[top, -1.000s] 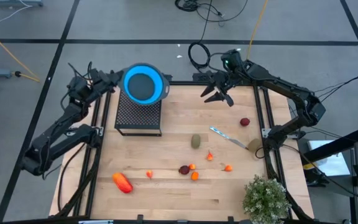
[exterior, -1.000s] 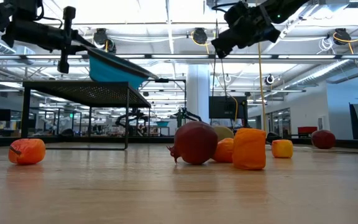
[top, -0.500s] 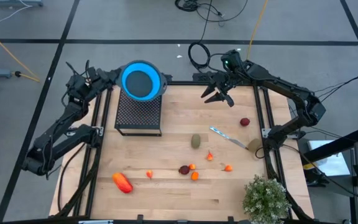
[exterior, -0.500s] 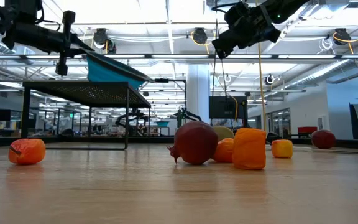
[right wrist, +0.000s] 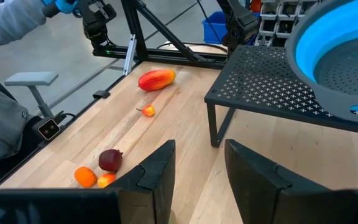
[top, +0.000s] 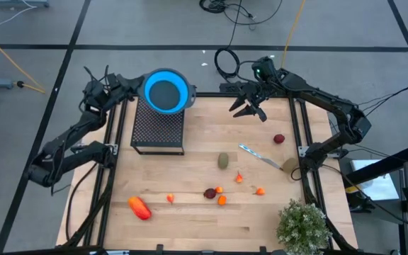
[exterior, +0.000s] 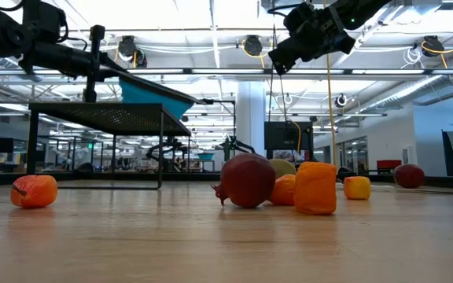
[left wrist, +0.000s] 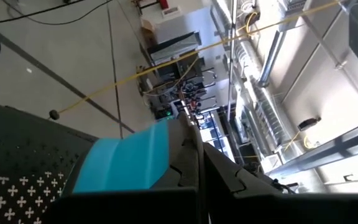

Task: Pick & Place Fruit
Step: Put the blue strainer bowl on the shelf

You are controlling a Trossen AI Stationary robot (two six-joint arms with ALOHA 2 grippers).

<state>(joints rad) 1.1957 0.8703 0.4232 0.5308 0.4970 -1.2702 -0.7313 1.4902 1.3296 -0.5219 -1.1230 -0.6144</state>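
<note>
Two arms work over the wooden counter (top: 197,142). The left end effector (top: 139,88) is clenched on the rim of a blue colander (top: 166,91), which is at the far end of a black perforated rack (top: 158,129). The right end effector (top: 248,111) hangs released and empty above the far middle of the counter.

From above, the fruit lies spread over the near and right parts. A long red-orange piece (top: 139,207) is near the near-left corner and a brownish-green oval (top: 223,161) is in the middle. One dark red fruit (top: 279,139) is close to the right edge, and a second dark red fruit (top: 210,193) lies among several tiny orange pieces (top: 222,200). A thin utensil (top: 259,155) lies right of the oval, and a bushy plant (top: 303,225) fills the near-right corner.

Only the level view shows heights. There the colander is tilted above the rack top, though whether it touches the mesh I cannot tell, and the right arm is high above the fruit. The left wrist view shows that arm's dark fingers (left wrist: 188,158) pressed together on the grey rim. The right wrist view shows its own fingers (right wrist: 157,171) apart with bare wood between them. It also shows a person's grey sleeve (right wrist: 8,22) beyond the counter's edge, which the overhead view does not show.

Bare wood lies between the rack and the near row of fruit, and also below the right end effector.
</note>
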